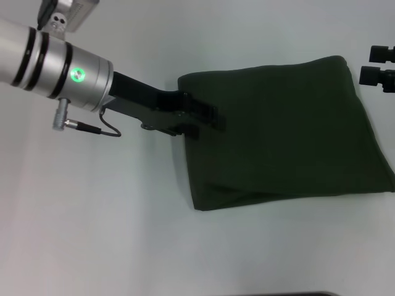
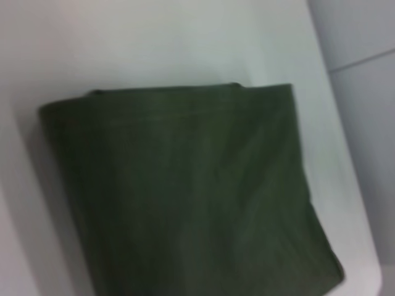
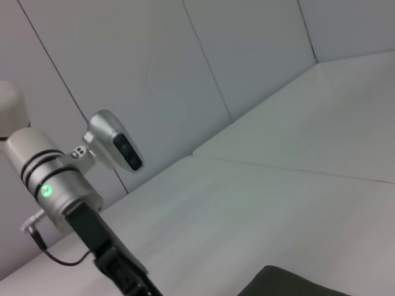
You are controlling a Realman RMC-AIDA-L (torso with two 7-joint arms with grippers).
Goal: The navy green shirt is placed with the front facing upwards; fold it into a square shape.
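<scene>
The left arm (image 1: 55, 61) is the nearest item in the head view: a silver cylindrical wrist section with black bands and a lit green indicator, entering from the upper left. A thin black cable (image 1: 92, 128) loops beneath it. The left gripper (image 1: 207, 120) extends from this arm over the left edge of the navy green shirt (image 1: 284, 129). Its black fingers (image 1: 200, 111) are partly open above the fabric. Whether they pinch the cloth cannot be determined.

The shirt lies on the white table (image 1: 92, 234), right of centre, folded into a roughly rectangular block. Only plain green fabric faces upward. Layered edges are visible along the near-left corner.

The right gripper (image 1: 378, 68) is at the far right edge of the head view, beside the shirt's far-right corner, apart from the fabric. It is open.
</scene>
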